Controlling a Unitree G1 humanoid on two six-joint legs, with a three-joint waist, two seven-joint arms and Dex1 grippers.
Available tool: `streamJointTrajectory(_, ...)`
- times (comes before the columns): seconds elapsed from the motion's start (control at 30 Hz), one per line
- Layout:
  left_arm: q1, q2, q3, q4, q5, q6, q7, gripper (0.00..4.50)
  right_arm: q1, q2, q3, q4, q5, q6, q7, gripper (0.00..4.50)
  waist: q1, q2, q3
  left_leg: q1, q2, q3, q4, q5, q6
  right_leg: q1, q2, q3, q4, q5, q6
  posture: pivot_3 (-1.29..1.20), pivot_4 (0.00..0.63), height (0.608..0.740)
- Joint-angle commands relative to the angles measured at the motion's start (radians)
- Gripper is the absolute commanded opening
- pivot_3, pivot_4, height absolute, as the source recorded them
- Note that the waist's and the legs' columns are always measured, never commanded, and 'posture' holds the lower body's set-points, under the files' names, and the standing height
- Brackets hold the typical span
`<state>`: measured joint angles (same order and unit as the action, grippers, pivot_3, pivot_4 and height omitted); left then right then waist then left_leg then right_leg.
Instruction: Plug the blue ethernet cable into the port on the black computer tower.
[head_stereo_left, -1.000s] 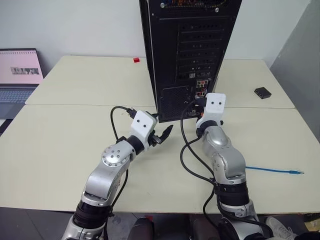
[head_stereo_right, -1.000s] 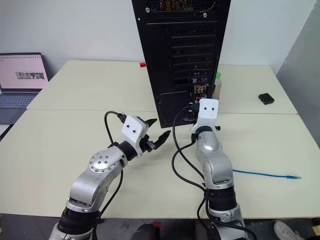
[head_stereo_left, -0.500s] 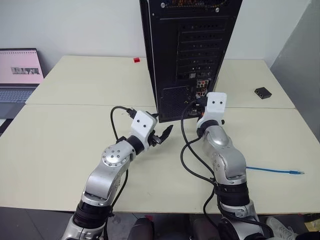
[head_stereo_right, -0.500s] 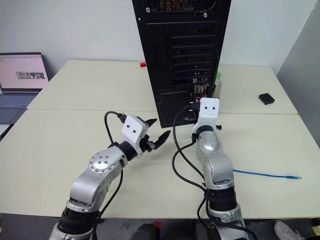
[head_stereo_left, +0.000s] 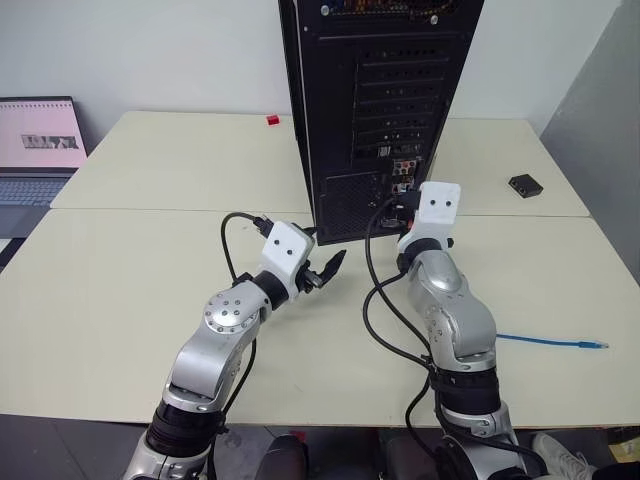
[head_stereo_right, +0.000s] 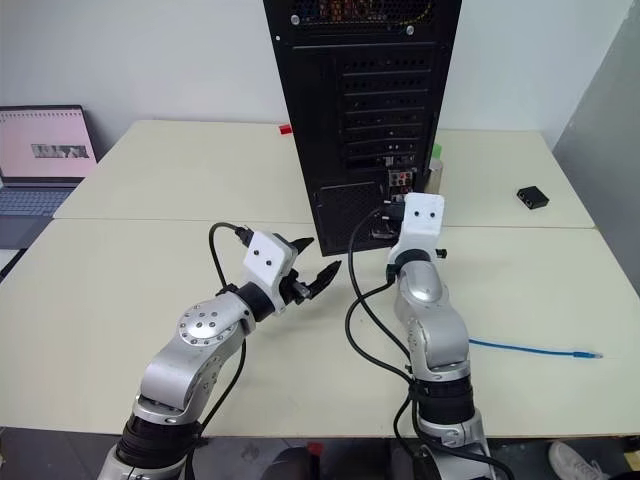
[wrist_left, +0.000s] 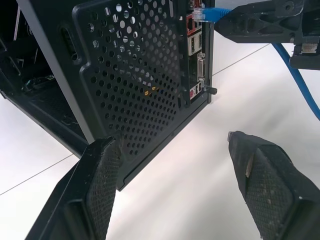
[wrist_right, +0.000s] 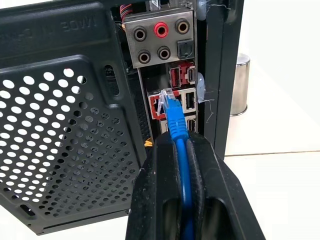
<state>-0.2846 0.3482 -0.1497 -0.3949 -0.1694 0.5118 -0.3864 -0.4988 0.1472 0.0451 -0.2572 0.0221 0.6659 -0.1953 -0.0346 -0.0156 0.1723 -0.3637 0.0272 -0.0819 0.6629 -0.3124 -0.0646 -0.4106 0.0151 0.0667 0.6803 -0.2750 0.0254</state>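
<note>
Your right gripper (wrist_right: 181, 150), clamped on the blue ethernet cable (wrist_right: 176, 120), has crept slightly right beside the black computer tower (head_stereo_left: 375, 100), its plug now at the port (wrist_right: 159, 106), unseated, while your left gripper (wrist_left: 185, 180) hangs wide.

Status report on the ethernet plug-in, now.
Right pincer shut on the blue ethernet cable, plug tip at the port on the black computer tower. Left pincer open, holding nothing. Nothing in the way.

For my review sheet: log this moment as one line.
right pincer: shut on blue ethernet cable | plug at port of black computer tower, not seated | left pincer: open, idle
</note>
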Motion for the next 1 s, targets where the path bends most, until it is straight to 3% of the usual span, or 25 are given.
streamJointTrajectory(0.03,-0.008,-0.006,0.0,-0.023,0.01,-0.026,-0.004,3.52,-0.012,0.007,0.011,-0.011,-0.005,-0.014,0.008,0.0,0.0,0.0,0.0,0.0,0.0,0.0,0.0,0.0,0.0,0.0,0.0,0.0,0.0,0.0,0.0,0.0,0.15,0.74)
streamJointTrajectory(1.0,-0.006,-0.02,0.0,-0.024,0.019,-0.027,-0.005,3.52,-0.046,-0.012,0.007,0.036,-0.007,-0.024,0.021,0.0,-0.001,0.0,0.0,0.0,0.0,0.0,0.0,0.0,0.0,0.0,0.0,0.0,0.0,0.0,0.0,0.0,0.15,0.74)
